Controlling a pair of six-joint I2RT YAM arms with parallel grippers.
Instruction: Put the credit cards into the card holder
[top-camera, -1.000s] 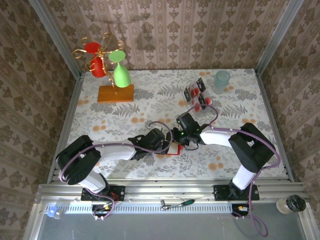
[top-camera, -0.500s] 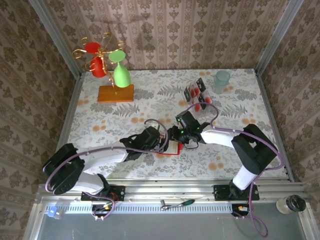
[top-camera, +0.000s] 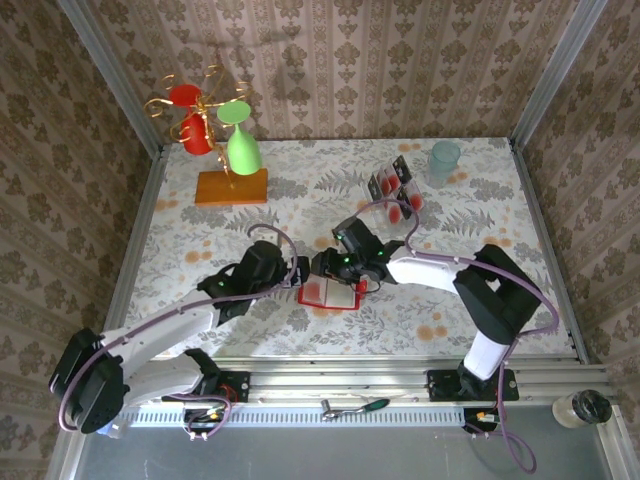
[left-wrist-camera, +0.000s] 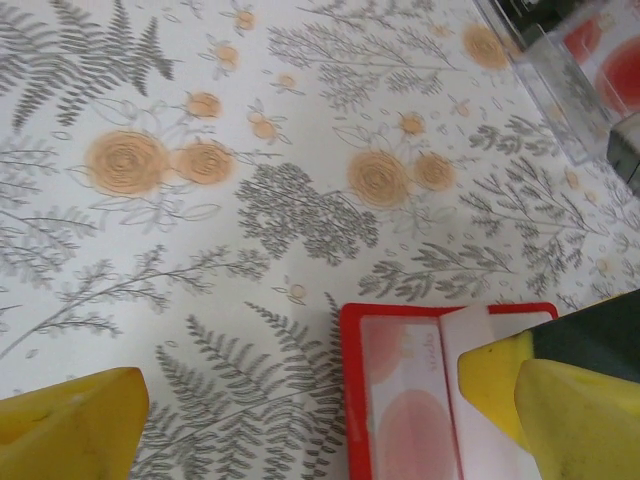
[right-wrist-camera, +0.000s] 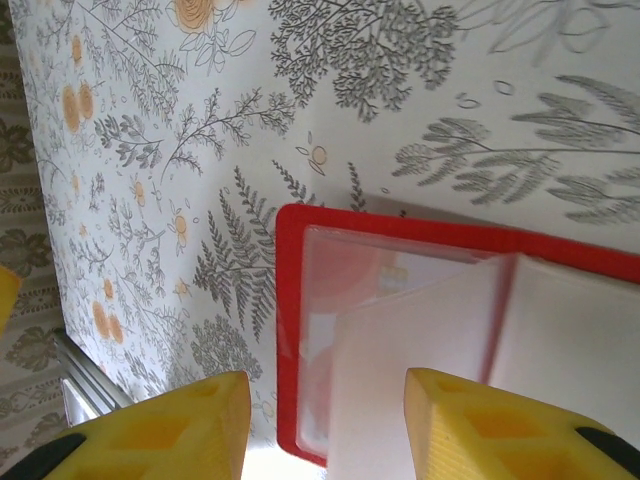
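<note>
The card holder (top-camera: 330, 293) lies open and flat on the table (top-camera: 200, 230), about midway between the left and right edges and closer to the near edge than the far one. Its long axis runs roughly parallel to the near edge. Its pale pockets face up, and faint red round marks show through them in the left wrist view.

The right gripper (top-camera: 322, 266) hangs right over the holder's left half with its jaws partly apart. In the right wrist view I see nothing clamped between them, only the pocket and a pale sheet below. The left gripper (top-camera: 292, 276) sits just beside the holder's left edge, spread wide and empty, with bare table under it.

More credit cards (top-camera: 392, 188) stand in a clear rack (left-wrist-camera: 560, 95) toward the far right corner, well apart from the holder.

The coming move probably turns on that direction. The next card lies away from the holder toward the far right, on the right arm's side, so the right arm looks the nearer 1 for the fetch. The left gripper is up off the table and not steadying the holder's left edge.
</note>
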